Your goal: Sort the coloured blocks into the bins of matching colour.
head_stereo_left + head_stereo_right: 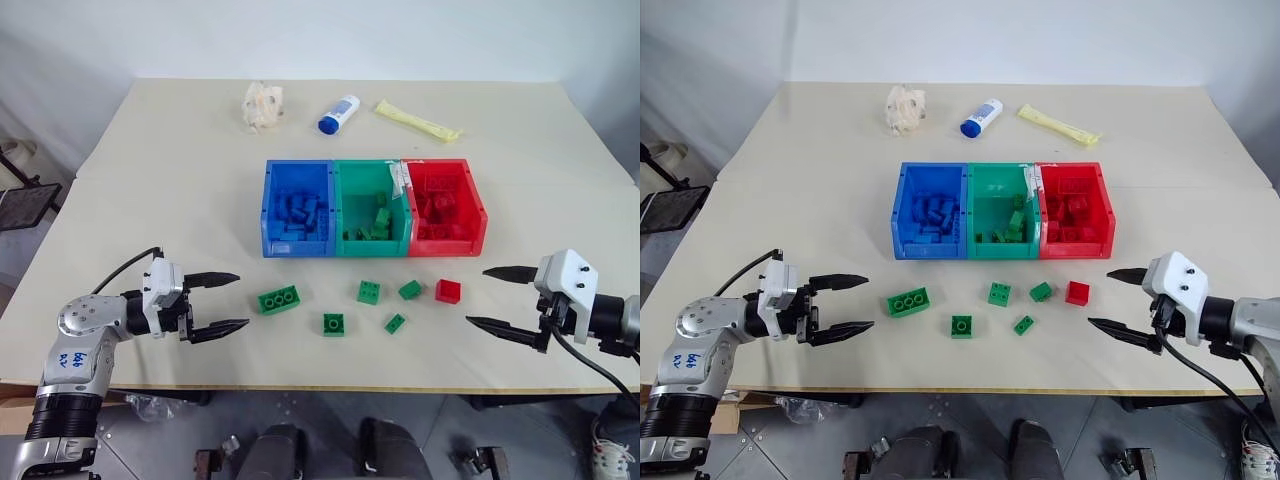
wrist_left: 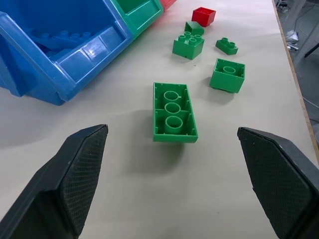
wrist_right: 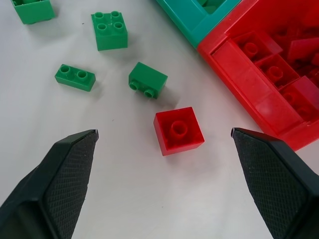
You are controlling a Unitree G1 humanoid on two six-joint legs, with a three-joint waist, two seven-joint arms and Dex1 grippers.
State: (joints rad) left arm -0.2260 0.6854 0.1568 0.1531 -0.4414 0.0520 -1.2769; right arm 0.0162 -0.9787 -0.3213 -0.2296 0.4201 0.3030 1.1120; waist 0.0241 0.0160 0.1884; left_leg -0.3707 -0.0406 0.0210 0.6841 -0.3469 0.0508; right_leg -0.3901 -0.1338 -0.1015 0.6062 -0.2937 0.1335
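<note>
Green plastic makes up most of the loose bricks in front of me: a long green brick [image 1: 279, 299] lies upside down with three round sockets showing, nearest my left gripper [image 1: 232, 303]. To its right sit a square green brick [image 1: 333, 324] turned hollow side up, a four-stud green brick [image 1: 368, 292] lying stud side up, a small two-stud green brick [image 1: 395, 323], and a green brick on its side [image 1: 410, 290]. Furthest right of the loose ones is the red brick [image 1: 448, 291], also upside down with one round socket, just ahead of my right gripper [image 1: 490, 296].

Behind these bricks stands the row of glossy open bins, joined side to side: the blue bin [image 1: 296, 209] holds blue bricks, the green bin [image 1: 372, 208] holds green ones, and the red bin [image 1: 444, 206] holds red ones.

Both my grippers hover over the pale matte table [image 1: 150, 180] with their black, cross-hatched fingers spread wide apart and nothing between them.

At the far edge lie a crumpled cream wad [image 1: 263, 105], a white bottle with a blue cap [image 1: 339, 114] on its side, and a flat yellow packet [image 1: 417, 121]; any print on them is too small to read. Blue handwriting marks my left forearm, but I cannot make it out.
</note>
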